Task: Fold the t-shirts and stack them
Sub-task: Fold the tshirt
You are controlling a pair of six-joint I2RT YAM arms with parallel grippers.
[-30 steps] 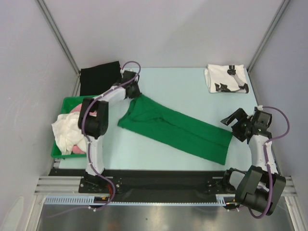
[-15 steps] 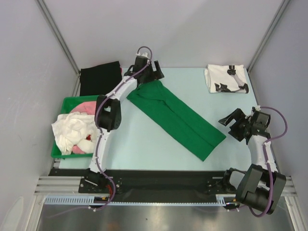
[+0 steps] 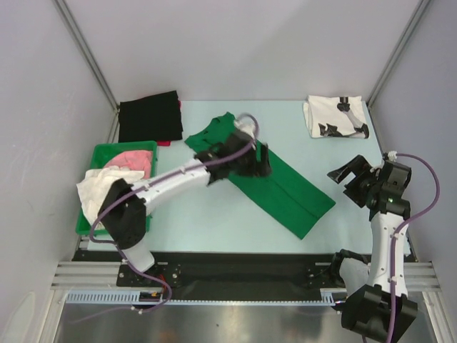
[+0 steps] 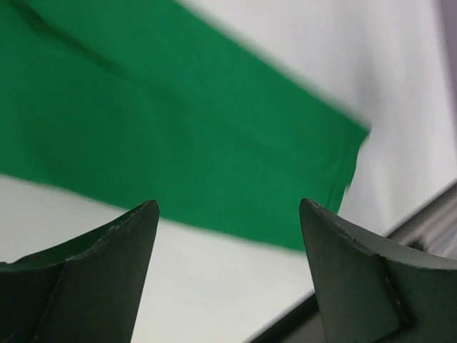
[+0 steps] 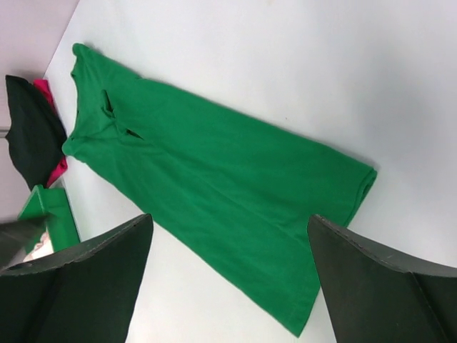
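- Across the middle of the top view, a plain bright green t-shirt (image 3: 289, 194) of soft cloth, folded into a long narrow strip, lies flat on the pale blue worktop (image 3: 214, 214). Its long axis runs from the collar at upper left to the hem at lower right.
- The left fingers (image 3: 258, 161) hang over the middle of the strip, spread wide and holding nothing. In the left wrist view, the cloth lies just beyond the left fingers (image 4: 107, 279), with the hem corner toward the right of the frame.
- The right fingers (image 3: 348, 174) are equally wide and empty. They sit right of the hem end, near it but clear of it, and the right wrist view shows the whole strip ahead of them (image 5: 78, 279).
- The left arm is nearer the strip's middle and collar, and the right arm is nearer the hem. A crosswise fold would probably carry one end along that diagonal onto the other.
- A folded white t-shirt with black print (image 3: 335, 118) rests at the upper right, well apart from the green t-shirt.
- The left arm covers part of the strip in the top view. The left wrist view is blurred and cuts off the collar. The left fingers do not touch the cloth.
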